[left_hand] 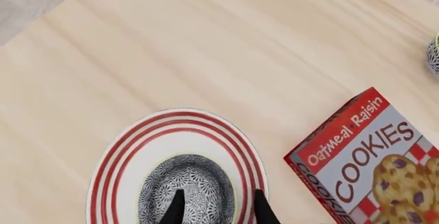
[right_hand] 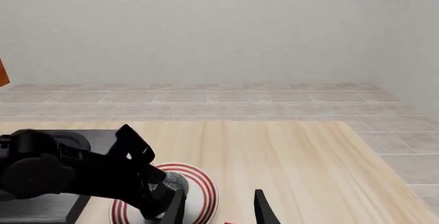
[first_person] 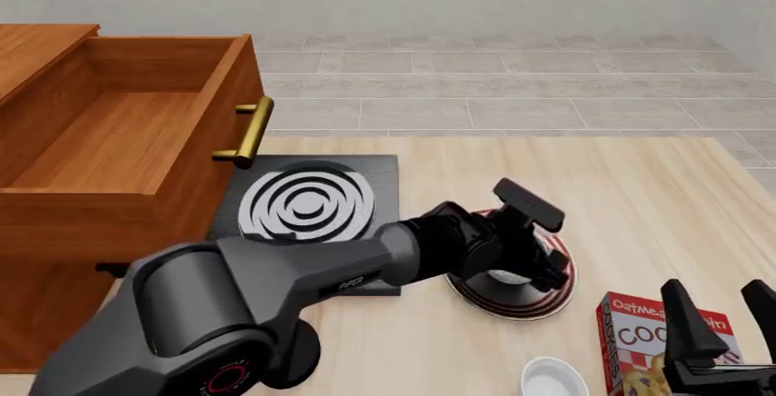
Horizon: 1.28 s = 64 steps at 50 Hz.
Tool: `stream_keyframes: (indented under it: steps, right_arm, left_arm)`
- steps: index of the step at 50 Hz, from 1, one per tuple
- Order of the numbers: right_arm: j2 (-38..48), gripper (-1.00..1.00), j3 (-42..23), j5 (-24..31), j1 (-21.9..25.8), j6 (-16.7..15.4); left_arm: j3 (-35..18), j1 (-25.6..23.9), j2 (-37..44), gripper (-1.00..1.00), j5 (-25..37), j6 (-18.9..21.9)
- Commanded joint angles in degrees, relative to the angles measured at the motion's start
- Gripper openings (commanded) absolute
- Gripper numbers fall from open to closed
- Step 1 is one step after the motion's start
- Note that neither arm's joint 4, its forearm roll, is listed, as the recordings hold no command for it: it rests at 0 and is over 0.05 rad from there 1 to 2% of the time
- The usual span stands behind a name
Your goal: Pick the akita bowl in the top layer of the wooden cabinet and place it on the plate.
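- Over the plate (first_person: 548, 298), the left arm stretches forward, its gripper (left_hand: 217, 208) pointing down with fingers apart around the akita bowl (left_hand: 186, 185); whether they press its rim I cannot tell.
- Bowl sits on the round, red-ringed plate, densely dark-patterned.
- Right gripper (first_person: 718, 310) waits low, fingers spread, beside a glossy cookie box (first_person: 642, 341).
- Top layer (first_person: 115, 128) of the wooden cabinet (first_person: 36, 269) stands open.

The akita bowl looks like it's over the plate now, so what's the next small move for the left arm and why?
Probably open the left pincer and lift straight up. The left wrist view shows the akita bowl sitting within the plate, inside its red rings, with the fingers astride it. Whether the bowl already rests on the plate cannot be told, so ease down a little first if unsure.
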Motion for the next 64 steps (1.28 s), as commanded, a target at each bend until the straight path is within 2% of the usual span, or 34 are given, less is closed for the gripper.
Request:
stream_keyframes:
  steps: [1,25,64]
  right_arm:
    - [0.1,1.00,0.0,-0.1,0.0,0.0]
    - [0.1,1.00,0.0,-0.1,0.0,0.0]
    - [0.1,1.00,0.0,-0.1,0.0,0.0]
  left_arm:
    - [0.4,-1.0,-2.3,1.00,0.3,-0.3]
    - [4.9,-2.8,-11.6,1.00,0.2,0.0]
    - [6.0,-3.8,-19.5,1.00,0.1,-0.7]
